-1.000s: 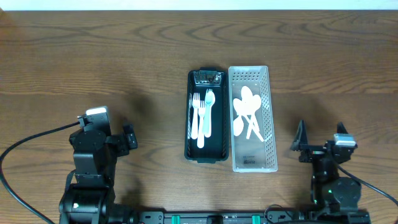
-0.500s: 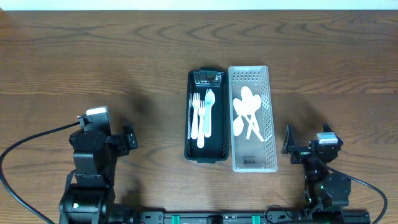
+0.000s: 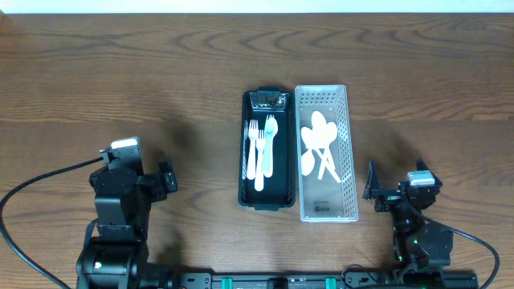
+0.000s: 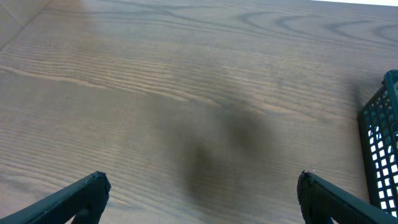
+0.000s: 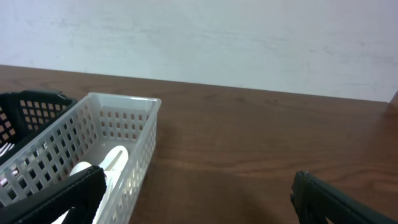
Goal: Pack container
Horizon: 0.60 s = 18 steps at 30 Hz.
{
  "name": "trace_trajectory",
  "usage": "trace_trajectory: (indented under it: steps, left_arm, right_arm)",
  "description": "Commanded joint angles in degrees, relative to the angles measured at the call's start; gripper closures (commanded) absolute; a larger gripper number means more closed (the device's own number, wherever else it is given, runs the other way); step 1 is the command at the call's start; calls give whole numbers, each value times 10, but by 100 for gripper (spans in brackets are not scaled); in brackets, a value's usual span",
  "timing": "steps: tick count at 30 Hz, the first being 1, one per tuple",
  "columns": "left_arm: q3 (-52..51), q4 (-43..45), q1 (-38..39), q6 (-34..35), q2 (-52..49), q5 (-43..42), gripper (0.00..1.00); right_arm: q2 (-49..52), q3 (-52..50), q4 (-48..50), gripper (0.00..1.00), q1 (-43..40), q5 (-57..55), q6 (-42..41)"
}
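My left gripper (image 4: 202,185) stood spread wide with nothing between its fingers. Bare wooden table (image 4: 186,81) lay ahead of it, and the black container (image 4: 380,146) only just showed at its far right. My right gripper (image 5: 198,182) was spread too, and empty. The white container (image 5: 127,121) lay ahead and to its left, with the black one just beyond it. From overhead the two containers sat side by side between my grippers — nearer the right one. White forks (image 3: 255,156) and a pale teal utensil (image 3: 271,140) lay lengthwise in the black container; white spoons (image 3: 320,148) lay heaped in the white one. Something shiny sat at the black container's far end — what, I could not tell.
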<state>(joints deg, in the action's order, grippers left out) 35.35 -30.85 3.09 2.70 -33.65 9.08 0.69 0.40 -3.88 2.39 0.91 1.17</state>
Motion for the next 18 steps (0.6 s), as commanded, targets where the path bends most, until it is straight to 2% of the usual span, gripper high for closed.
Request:
trace_trajectory:
  steps: [1, 18]
  left_arm:
    - [0, 1, -1, -10, -1, 6, 2]
    - [0, 0, -1, -16, 0, 9, 2]
  right_arm:
    - [-4, -1, -2, 1, 7, 9, 11]
    - [-4, -1, -2, 1, 7, 9, 11]
